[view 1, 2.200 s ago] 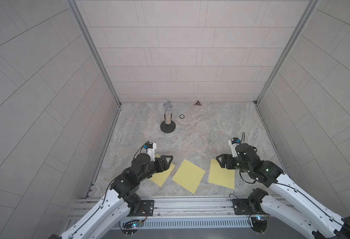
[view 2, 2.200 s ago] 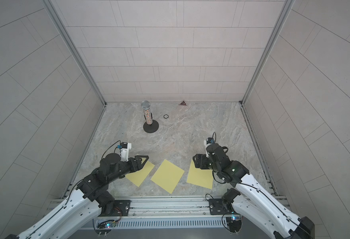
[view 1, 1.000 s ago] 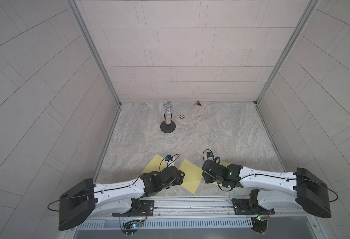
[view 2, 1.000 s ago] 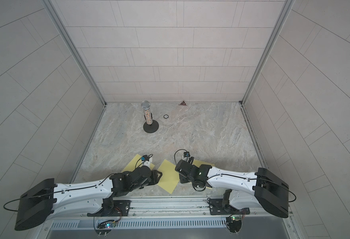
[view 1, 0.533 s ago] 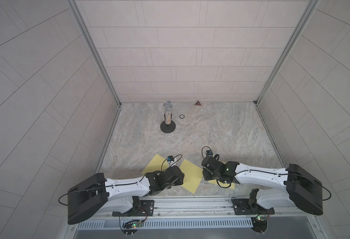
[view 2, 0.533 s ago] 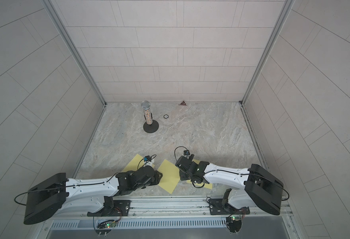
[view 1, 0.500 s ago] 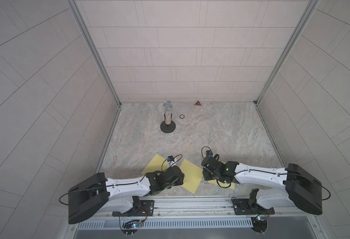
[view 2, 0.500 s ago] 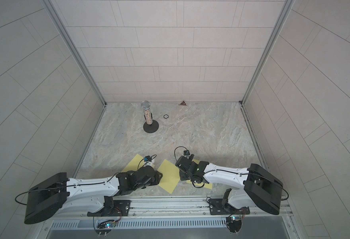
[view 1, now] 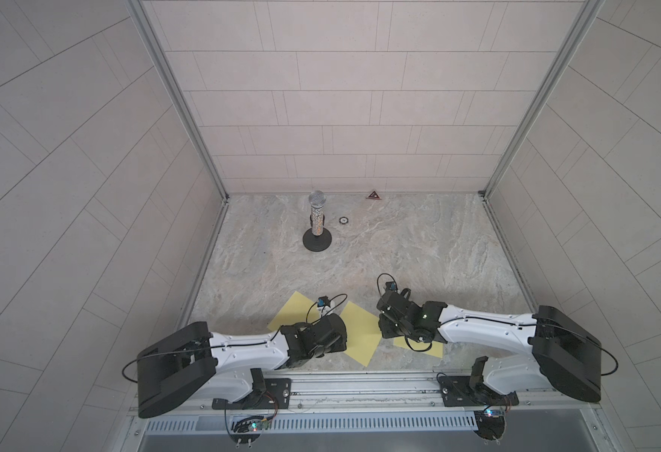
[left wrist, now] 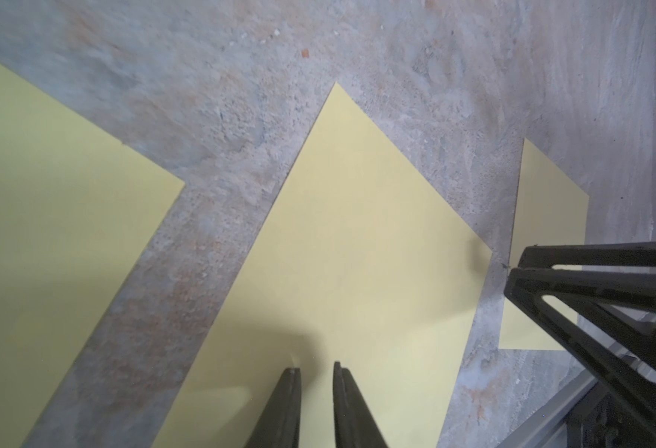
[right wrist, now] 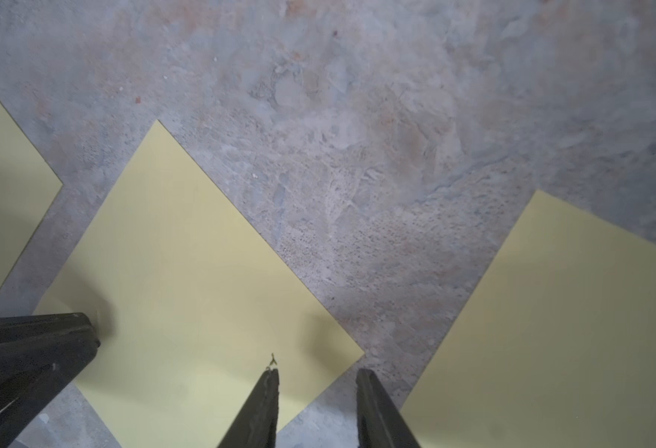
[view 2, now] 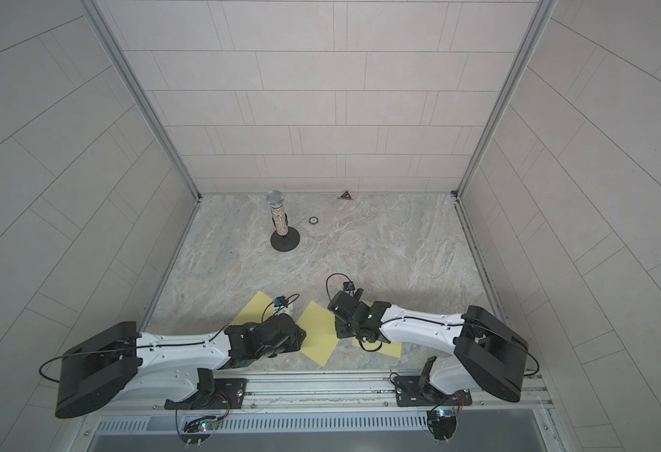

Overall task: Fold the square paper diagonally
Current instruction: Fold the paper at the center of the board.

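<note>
Square paper [view 1: 362, 332], the middle one of three, lies flat on the table [view 1: 399, 250]. Its diagonal runs from our left gripper [left wrist: 316, 370] to our right gripper [right wrist: 316, 374], both arms stretched low toward it. We see the left jaws narrow over one corner, the right jaws wider, straddling the opposite corner, both empty.
</note>
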You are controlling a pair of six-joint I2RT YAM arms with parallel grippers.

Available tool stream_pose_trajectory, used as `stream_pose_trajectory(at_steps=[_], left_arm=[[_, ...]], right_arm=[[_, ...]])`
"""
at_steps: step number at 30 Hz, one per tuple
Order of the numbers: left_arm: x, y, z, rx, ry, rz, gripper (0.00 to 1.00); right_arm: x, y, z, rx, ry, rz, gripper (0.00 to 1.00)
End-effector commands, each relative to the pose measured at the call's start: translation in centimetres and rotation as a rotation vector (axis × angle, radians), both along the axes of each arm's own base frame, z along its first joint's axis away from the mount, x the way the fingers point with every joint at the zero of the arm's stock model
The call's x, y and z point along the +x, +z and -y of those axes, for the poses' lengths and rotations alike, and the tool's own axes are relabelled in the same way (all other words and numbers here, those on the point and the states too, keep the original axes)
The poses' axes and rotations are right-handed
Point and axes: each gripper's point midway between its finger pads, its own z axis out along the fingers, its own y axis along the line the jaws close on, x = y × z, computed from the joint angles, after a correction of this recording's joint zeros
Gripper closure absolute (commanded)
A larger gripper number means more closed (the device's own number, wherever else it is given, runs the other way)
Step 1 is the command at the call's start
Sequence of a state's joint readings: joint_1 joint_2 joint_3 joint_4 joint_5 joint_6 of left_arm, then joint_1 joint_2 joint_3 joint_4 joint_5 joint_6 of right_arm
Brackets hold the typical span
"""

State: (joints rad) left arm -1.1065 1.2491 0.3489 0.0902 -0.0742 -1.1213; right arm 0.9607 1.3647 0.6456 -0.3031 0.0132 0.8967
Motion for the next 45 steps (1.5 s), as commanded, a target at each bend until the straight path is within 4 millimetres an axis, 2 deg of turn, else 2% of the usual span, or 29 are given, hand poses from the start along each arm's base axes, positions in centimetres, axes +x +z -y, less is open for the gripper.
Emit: stream_pose_trajectory(at_steps=[1,17,28,29,31,37,41,45], left_arm=[[-0.4,-1.3,-1.5,0.06,0.019,-0.022,0.79],[-0.6,-2.0,-2.8,0.086,0.046,-0.03,0.79],[-0.4,-2.5,-3.2,0.097,0.082,-0.028,0.79],[-0.7,-3.2,-4.0,0.118,0.085,-0.039,0.79],[-0.8,-3.4,-4.2,0.121,0.09,-0.041,0.79],[-0.8,-3.5,-4.5,0.125,0.099,-0.041,0.79],[-0.8,-3.6,-4.5,0.125,0.104,-0.043,0.79],[-0.8,-3.7,-4.7,0.126,0.11,-0.044,0.79]], right_arm=[[0.4,0.0,0.1,-0.02,0.0,0.004,0.63],[0.1,-1.8,0.2,-0.051,-0.014,-0.04,0.63],[-0.2,-2.6,-1.7,0.054,-0.016,-0.075,0.61],[0.0,-2.4,-2.1,0.074,-0.017,-0.073,0.61],[-0.6,-3.2,-1.8,0.081,-0.019,-0.094,0.6],[-0.6,-2.6,-3.3,0.22,-0.029,-0.086,0.56],[-0.1,-1.2,-5.2,0.393,-0.027,-0.073,0.55],[0.5,0.5,-6.4,0.49,-0.011,-0.045,0.53]])
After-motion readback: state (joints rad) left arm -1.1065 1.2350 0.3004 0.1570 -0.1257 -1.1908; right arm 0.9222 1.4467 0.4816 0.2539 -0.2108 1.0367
